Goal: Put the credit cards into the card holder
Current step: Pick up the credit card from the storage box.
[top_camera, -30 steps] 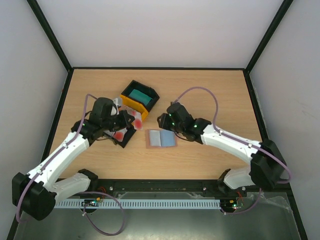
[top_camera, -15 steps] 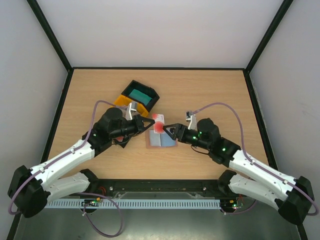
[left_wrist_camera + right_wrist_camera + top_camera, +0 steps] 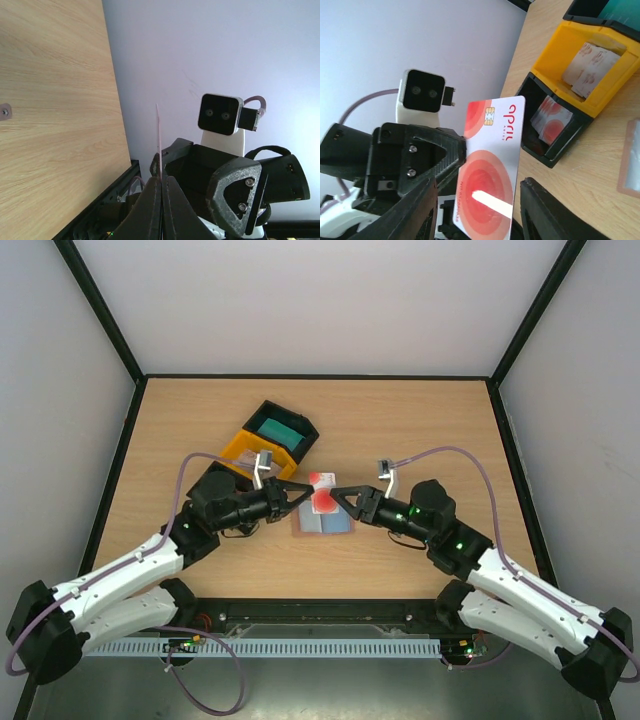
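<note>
A red-and-white credit card hangs in the air above the card holder, a flat brown-edged pouch lying on the table. My left gripper is shut on the card's left edge. In the left wrist view the card shows edge-on, pinched between the shut fingertips. My right gripper faces it from the right. In the right wrist view its fingers stand open on either side of the card, with small gaps to the card's edges. The card holder shows at the right border.
A black tray with a teal card and a yellow tray sit at the back left. The right wrist view shows the yellow tray holding pale cards and a black tray with red-and-white cards. The table's back edge borders the white wall.
My left arm carried the card from the trays to above the card holder. My right arm swung round to face it, and its jaws narrowed around the card.
</note>
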`<state>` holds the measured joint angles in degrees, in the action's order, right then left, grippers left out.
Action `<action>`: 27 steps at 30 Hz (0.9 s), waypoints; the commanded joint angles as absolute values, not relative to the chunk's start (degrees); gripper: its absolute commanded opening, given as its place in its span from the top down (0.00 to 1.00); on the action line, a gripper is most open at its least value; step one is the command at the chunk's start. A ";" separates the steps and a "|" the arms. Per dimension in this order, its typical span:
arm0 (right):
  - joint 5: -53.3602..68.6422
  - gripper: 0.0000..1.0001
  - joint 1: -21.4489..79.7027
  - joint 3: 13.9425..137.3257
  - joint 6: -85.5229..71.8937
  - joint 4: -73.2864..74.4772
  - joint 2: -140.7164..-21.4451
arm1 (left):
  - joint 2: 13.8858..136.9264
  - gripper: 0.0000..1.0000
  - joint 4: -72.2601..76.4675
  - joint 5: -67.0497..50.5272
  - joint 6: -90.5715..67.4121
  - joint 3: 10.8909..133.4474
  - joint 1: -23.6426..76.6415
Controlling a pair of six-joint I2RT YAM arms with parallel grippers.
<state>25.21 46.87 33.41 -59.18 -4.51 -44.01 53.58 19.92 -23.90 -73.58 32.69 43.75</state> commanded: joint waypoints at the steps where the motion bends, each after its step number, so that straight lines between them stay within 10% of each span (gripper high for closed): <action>1: 27.25 0.58 46.60 32.52 -60.93 -7.12 -42.97 | 52.09 0.97 24.85 -23.68 -75.48 32.38 44.19; 22: 29.90 0.95 46.62 32.08 -67.25 -17.31 -47.55 | 49.39 0.97 22.24 -23.95 -73.12 33.15 44.12; 27: 30.36 0.98 46.58 31.53 -70.98 -22.16 -47.99 | 49.02 0.77 22.02 -24.44 -72.92 32.66 44.12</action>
